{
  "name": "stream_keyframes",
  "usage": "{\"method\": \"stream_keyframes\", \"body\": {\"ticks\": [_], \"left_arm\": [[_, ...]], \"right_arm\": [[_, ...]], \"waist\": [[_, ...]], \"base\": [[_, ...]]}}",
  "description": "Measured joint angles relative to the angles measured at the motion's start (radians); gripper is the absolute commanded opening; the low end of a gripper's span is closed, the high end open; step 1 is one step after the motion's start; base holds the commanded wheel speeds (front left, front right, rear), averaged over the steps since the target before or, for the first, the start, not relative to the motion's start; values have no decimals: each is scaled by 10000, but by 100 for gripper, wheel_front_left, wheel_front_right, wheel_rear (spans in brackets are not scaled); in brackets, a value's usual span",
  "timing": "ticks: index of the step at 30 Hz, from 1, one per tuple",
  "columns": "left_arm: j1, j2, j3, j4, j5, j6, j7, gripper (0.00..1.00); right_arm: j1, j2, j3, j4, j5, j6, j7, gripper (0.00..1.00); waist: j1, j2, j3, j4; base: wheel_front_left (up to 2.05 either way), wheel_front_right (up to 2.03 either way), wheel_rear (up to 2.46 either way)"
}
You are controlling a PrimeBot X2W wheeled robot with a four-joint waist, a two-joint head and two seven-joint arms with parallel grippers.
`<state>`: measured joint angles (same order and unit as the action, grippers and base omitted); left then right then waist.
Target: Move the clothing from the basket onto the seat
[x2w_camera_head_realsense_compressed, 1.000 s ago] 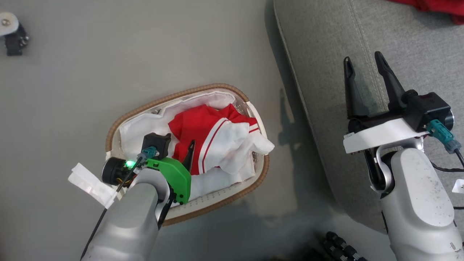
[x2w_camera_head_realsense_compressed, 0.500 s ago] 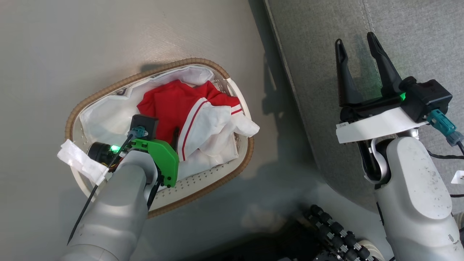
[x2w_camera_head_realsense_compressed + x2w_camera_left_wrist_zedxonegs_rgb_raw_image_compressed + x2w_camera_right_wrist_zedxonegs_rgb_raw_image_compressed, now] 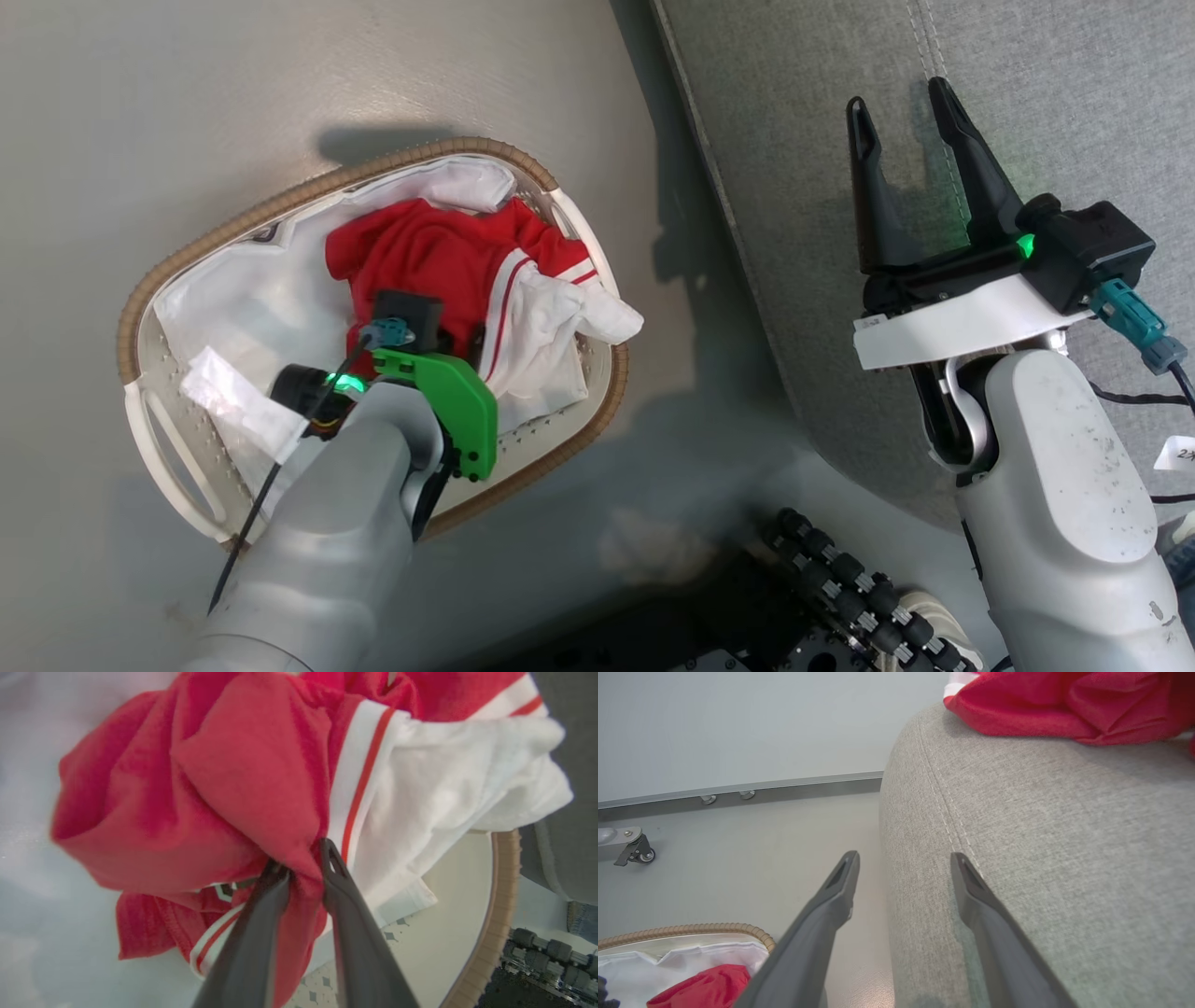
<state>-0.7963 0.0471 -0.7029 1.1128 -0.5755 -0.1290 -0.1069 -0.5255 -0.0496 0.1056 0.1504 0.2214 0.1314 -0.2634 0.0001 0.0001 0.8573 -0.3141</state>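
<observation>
The basket (image 3: 280, 199), oval and white with a brown woven rim, stands on the floor left of the seat (image 3: 1027, 93). In it lies crumpled clothing (image 3: 420, 252), red with white striped sleeves (image 3: 560, 317). My left gripper (image 3: 302, 858) reaches down into the basket and is shut on a bunched fold of the red clothing (image 3: 261, 765). My right gripper (image 3: 898, 93) hovers open over the seat's rounded edge (image 3: 1041, 835) with nothing between its fingers. A second red garment (image 3: 1064, 704) lies further back on the seat.
Bare grey floor surrounds the basket. The robot's dark base with black rollers (image 3: 840, 579) sits just in front of basket and seat. A caster (image 3: 635, 851) and a metal baseboard (image 3: 738, 791) run along the far wall.
My left gripper has gone from open to shut on a fold of the red clothing. The head camera has shifted, so the basket sits further left in the picture. The right gripper stays open.
</observation>
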Motion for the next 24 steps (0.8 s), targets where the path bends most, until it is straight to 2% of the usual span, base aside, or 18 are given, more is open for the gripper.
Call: {"method": "stream_keyframes", "body": {"ticks": [2,3,13,18,24], "left_arm": [[8,25,-270,-265,-253,0,-52,3],[4,65,-408,-382,-380,0,-130,0],[-2,433,-1440,-719,-1116,0,-1009,0],[24,612,-1931,-867,-1141,0,-1358,0],[337,932,-2080,-1252,-1193,0,-1515,0]], "right_arm": [[-10,4,-10,-6,-2,0,0,100],[-12,2,-33,-6,-4,0,0,100],[35,4,-169,178,-182,0,2,100],[174,8,-244,320,-433,0,0,100],[516,10,-357,598,-809,0,2,100]], "waist": [[0,0,14,-15],[0,0,10,-10],[0,0,-417,193],[-1,0,-942,351],[-1,0,-1836,570]], "base": [[0,0,0],[0,0,0],[0,0,0],[0,0,0],[0,0,0]]}}
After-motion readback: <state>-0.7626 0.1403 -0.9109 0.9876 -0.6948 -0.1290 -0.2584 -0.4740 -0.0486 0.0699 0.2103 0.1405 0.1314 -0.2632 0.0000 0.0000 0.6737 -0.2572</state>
